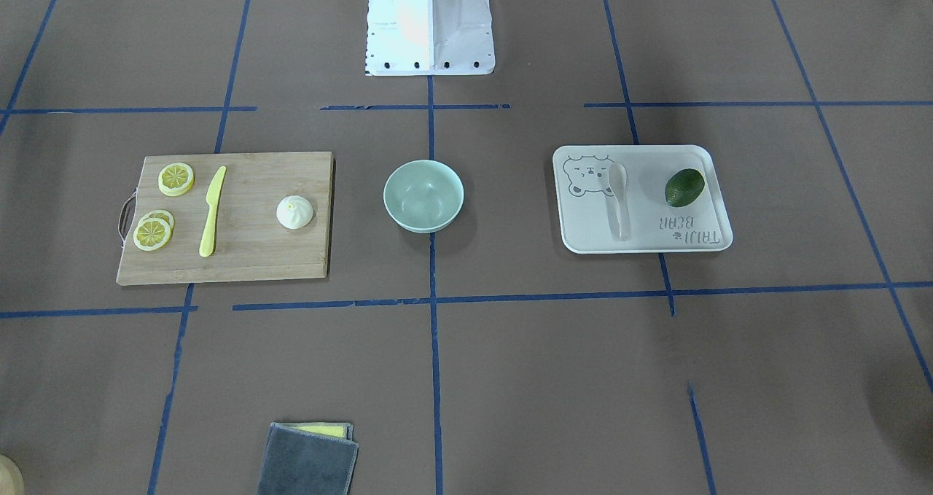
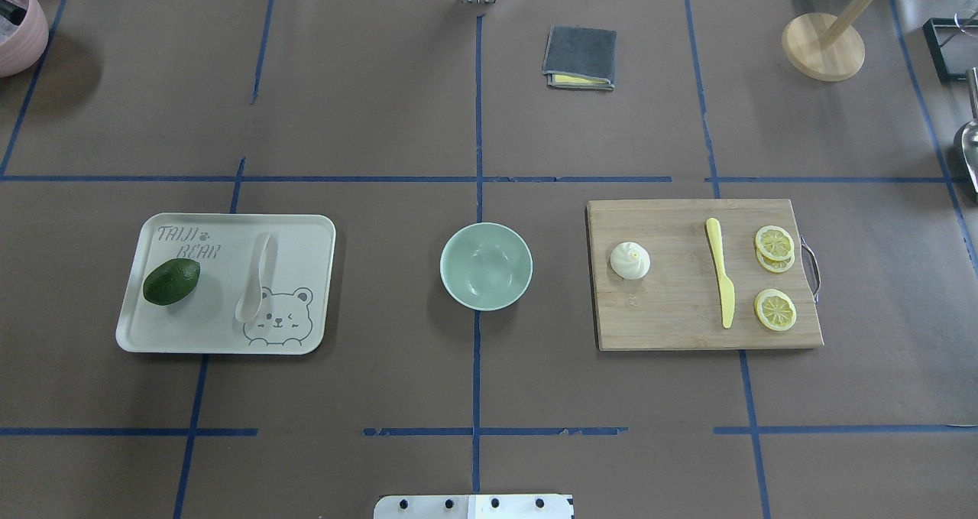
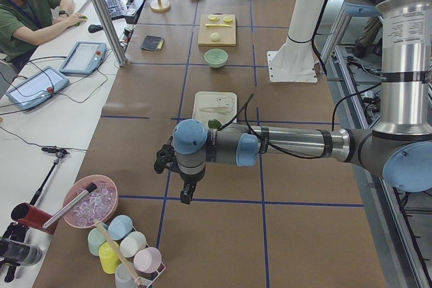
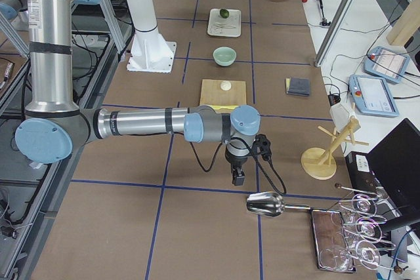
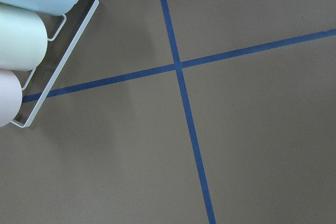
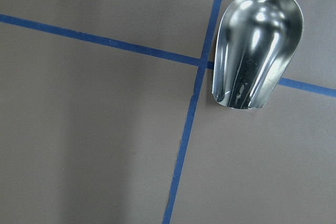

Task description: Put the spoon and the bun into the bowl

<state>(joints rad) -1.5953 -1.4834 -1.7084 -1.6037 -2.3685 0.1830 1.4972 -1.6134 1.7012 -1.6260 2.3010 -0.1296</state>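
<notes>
The mint-green bowl (image 2: pixel 486 266) stands empty at the table's middle, also in the front-facing view (image 1: pixel 423 195). The pale spoon (image 2: pixel 257 277) lies on a white bear tray (image 2: pixel 137 328) to the bowl's left. The white bun (image 2: pixel 629 261) sits on a wooden cutting board (image 2: pixel 672 328) to the bowl's right. My left gripper (image 3: pixel 187 195) hangs over the table's left end, far from the tray. My right gripper (image 4: pixel 237 178) hangs over the right end, beyond the board. I cannot tell whether either is open or shut. Neither shows in the overhead or wrist views.
A dark green fruit (image 2: pixel 171 281) lies on the tray. A yellow knife (image 2: pixel 720 280) and lemon slices (image 2: pixel 775 309) lie on the board. A grey cloth (image 2: pixel 580 57) lies at the far side. A metal scoop (image 6: pixel 257 45) lies under my right wrist, a cup rack (image 5: pixel 31 40) under my left.
</notes>
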